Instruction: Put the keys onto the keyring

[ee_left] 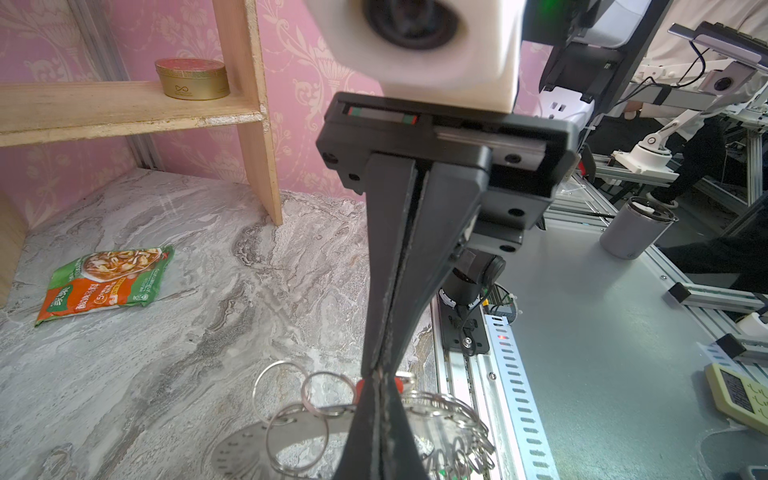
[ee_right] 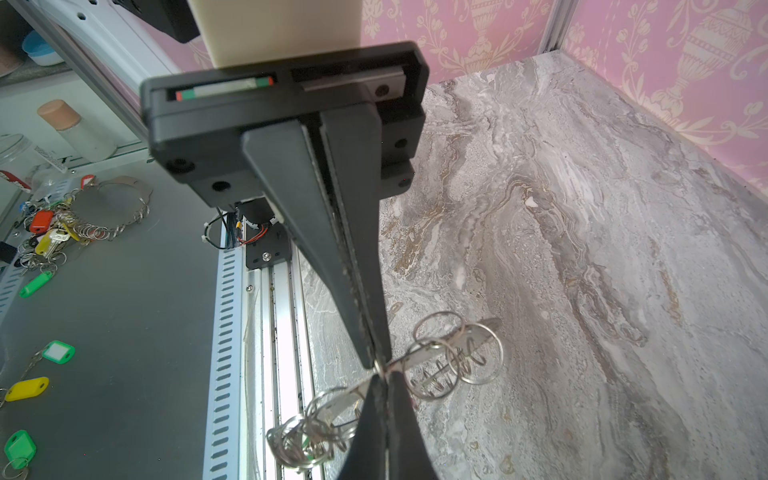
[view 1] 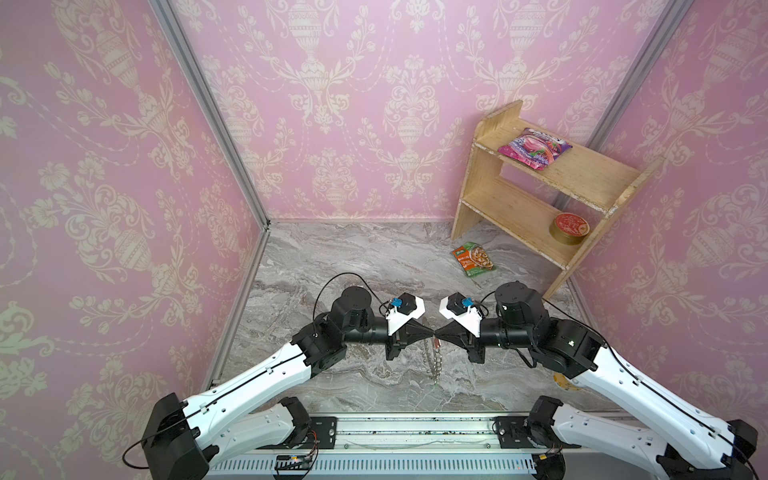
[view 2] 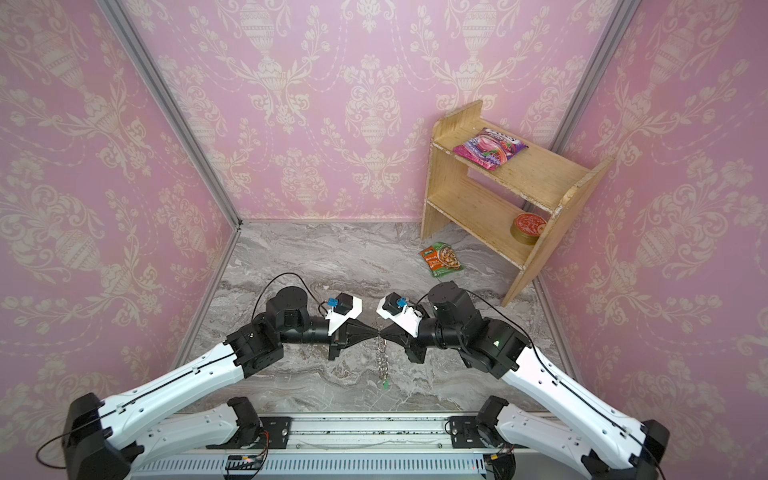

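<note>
A: Claws?
B: Arms reach in from both sides. Left claw (view 1: 430,335) and right claw (view 1: 438,335) meet tip to tip over the middle of the surface (view 1: 353,266), in both top views. Each has its jaws pressed together, with no gap showing.

A: Keyring?
B: The keyring (view 1: 435,363) is off the surface, hanging edge-on just below the meeting tips. In the right wrist view the keyring (ee_right: 419,357) runs slantwise past the tips, with loops (ee_right: 455,363) fanned along its rim on either side.

A: Who has it?
B: The right claw is pinched on the rim at the top. The left claw is closed at the same spot. Whether it nips the rim, a loop or a key, I cannot tell, because its fingers (ee_left: 361,440) hide the contact.

A: Keys?
B: The red-tagged key (view 1: 439,343) sits just beneath the tips. In the left wrist view its red tag (ee_left: 360,384) peeks out on both sides of the closed fingers. The green-tagged key (view 2: 386,385) dangles at the keyring's low end among bunched loops. The metal blades are too small to make out.

A: Rest of the scene?
B: An orange-green packet (view 1: 473,259) lies flat on the surface, back right, well apart from the claws. A wooden shelf (view 1: 590,174) stands in the back right corner, with a pink packet (view 1: 534,148) on the top board and a red-lidded tin (view 1: 568,230) on the lower board.
</note>
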Robot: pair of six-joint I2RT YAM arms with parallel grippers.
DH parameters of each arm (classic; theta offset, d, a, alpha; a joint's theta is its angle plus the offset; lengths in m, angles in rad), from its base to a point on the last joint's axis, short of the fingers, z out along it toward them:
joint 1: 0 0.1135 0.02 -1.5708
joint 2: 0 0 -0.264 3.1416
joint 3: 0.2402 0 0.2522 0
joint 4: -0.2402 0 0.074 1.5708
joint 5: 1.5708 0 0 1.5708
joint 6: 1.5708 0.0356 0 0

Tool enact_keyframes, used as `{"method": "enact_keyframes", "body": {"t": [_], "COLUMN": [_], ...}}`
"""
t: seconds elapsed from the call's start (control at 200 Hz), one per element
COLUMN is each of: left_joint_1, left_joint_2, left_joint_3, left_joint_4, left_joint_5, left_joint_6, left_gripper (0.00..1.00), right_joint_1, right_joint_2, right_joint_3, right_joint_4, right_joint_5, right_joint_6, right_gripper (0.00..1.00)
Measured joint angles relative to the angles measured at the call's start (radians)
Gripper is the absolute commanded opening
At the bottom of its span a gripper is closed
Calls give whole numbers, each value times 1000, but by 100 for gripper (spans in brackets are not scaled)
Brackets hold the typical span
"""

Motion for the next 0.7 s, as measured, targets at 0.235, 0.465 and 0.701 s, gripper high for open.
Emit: {"method": "enact_keyframes", "body": {"t": [0.235,0.465,0.701], "left_joint_1": [0,0,0], "left_joint_2": [-1,-45,-54], "left_joint_3": [0,0,0], "left_joint_4": [0,10,42], "left_joint_5": [-6,-31,-45], "left_joint_6": [0,0,0], "left_gripper": [0,0,0], "right_joint_1": [0,0,0], "right_joint_2": [-6,-50,-50], "right_joint_3": [0,0,0], "right_joint_4": [0,-4,-3], "right_joint_5": [10,36,35], "right_joint_6": [1,0,3], "right_gripper": [30,30,17]}}
